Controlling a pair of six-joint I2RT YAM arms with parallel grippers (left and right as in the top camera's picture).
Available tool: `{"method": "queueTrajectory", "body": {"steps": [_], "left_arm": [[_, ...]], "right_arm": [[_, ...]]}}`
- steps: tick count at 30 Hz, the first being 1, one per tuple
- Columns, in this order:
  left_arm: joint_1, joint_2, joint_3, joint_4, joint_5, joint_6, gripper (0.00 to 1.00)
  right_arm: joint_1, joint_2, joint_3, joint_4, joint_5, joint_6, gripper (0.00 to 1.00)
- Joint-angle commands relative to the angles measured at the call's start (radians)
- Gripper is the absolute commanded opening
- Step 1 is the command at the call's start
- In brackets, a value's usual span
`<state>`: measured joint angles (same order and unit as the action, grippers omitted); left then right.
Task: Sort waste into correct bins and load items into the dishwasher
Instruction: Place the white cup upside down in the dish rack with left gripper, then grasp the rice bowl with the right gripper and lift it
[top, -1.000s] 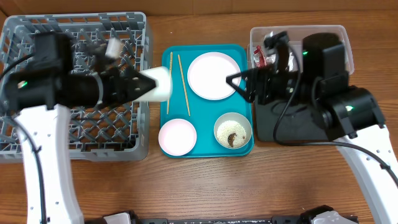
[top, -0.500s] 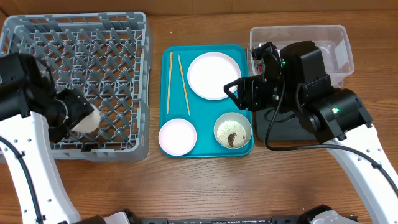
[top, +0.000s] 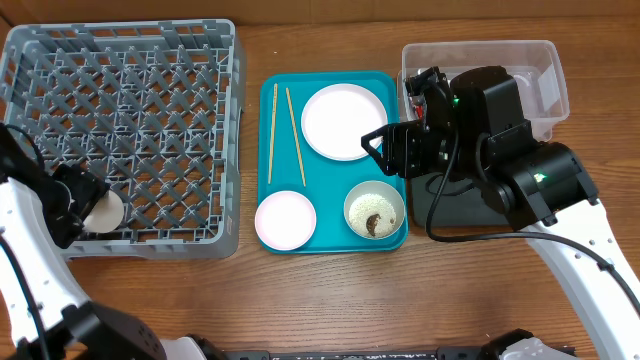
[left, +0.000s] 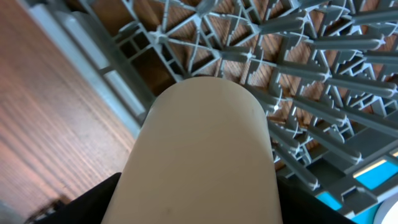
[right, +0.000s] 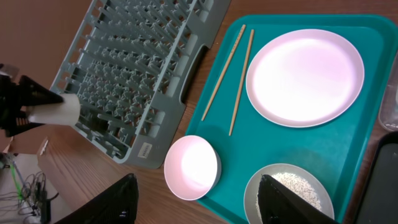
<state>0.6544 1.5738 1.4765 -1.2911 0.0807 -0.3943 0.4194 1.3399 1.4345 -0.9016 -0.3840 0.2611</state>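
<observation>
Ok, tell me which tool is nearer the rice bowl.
Right. The right tool hangs open over the tray's right side, close to the bowl; the left tool holds the cup at the rack's far front corner.

Wooden table (top: 320, 290): rack (top: 232, 120), teal tray (top: 325, 190), tub (top: 480, 48), black tray (top: 438, 215)

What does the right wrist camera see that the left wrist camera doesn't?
Only the right wrist view shows the pinkish dish, the rice bowl and the open right pincer. Only the left wrist view shows wood through the rack's grid floor, up close. Both show the white cup, gripped by the left pincer, and the grey rack.
</observation>
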Motion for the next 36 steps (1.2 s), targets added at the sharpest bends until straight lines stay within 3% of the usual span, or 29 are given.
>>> {"method": "queueTrajectory", "body": {"steps": [1, 12, 22, 29, 34, 36], "left_arm": [[0.0, 0.045, -0.006, 0.021, 0.024, -0.014, 0.75], [0.002, 0.13, -0.006, 0.066, 0.001, -0.025, 0.81], [-0.027, 0.073, 0.14, -0.045, 0.189, 0.114, 0.72], [-0.19, -0.118, 0.251, -0.1, 0.355, 0.281, 0.74], [-0.402, -0.242, 0.249, -0.109, 0.347, 0.32, 0.74], [-0.488, -0.261, 0.248, -0.128, 0.278, 0.288, 0.79]], "right_arm": [[0.002, -0.002, 0.018, 0.006, 0.013, -0.007, 0.63], [0.002, -0.003, 0.018, 0.0, 0.013, -0.007, 0.63], [0.002, -0.002, 0.018, 0.005, 0.014, -0.007, 0.61], [0.077, 0.068, 0.018, -0.024, 0.08, 0.114, 0.54], [0.161, 0.206, 0.018, -0.079, 0.149, 0.136, 0.52], [0.173, 0.245, 0.018, -0.09, 0.172, 0.167, 0.52]]}}
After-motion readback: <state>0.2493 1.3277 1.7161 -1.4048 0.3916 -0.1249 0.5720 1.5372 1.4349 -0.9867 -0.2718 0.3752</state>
